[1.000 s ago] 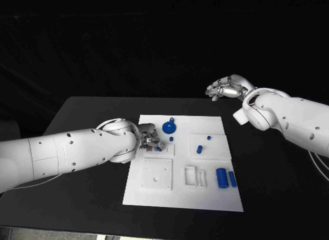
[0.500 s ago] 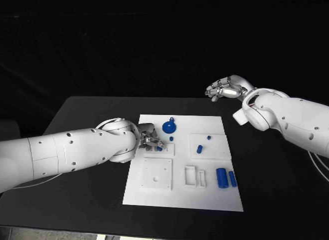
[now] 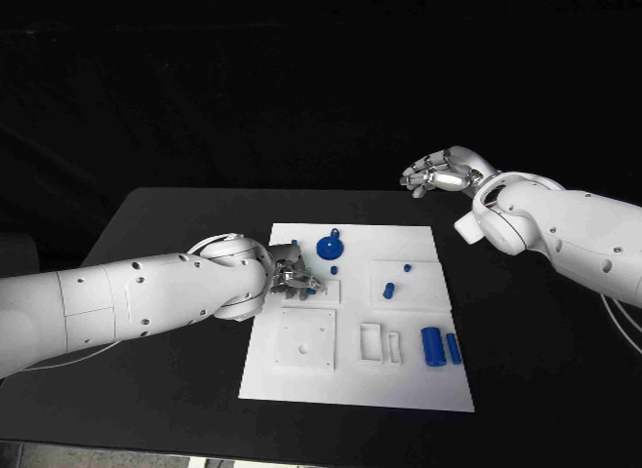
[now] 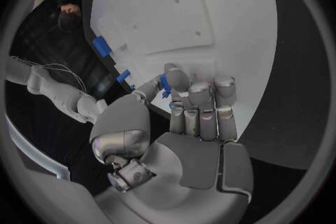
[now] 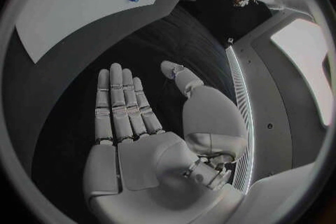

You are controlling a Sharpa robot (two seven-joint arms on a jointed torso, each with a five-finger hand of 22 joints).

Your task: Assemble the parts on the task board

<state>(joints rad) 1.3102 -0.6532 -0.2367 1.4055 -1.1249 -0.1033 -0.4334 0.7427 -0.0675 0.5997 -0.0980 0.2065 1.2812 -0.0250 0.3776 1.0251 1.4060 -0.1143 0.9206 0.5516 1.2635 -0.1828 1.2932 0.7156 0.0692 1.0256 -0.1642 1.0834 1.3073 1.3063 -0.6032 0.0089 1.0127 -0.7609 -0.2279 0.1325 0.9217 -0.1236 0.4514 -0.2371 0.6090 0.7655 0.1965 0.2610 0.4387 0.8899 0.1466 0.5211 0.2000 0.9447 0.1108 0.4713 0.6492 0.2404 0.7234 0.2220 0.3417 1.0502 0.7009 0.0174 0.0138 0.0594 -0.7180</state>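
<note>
Head view: the left hand (image 3: 295, 281) pinches a small blue part (image 3: 310, 289) at the task board (image 3: 361, 390)'s ten o'clock. Left wrist view confirms that pinch. Right wrist view: the right hand (image 5: 140, 123) hovers spread, empty, off the board.

Left hand (image 3: 295, 280) shifted slightly toward near edge of task board (image 3: 406, 390), fingers closed on small blue part (image 3: 310, 289) at raised white block (image 3: 326, 290). Left forearm sits about where it did in head view.
</note>
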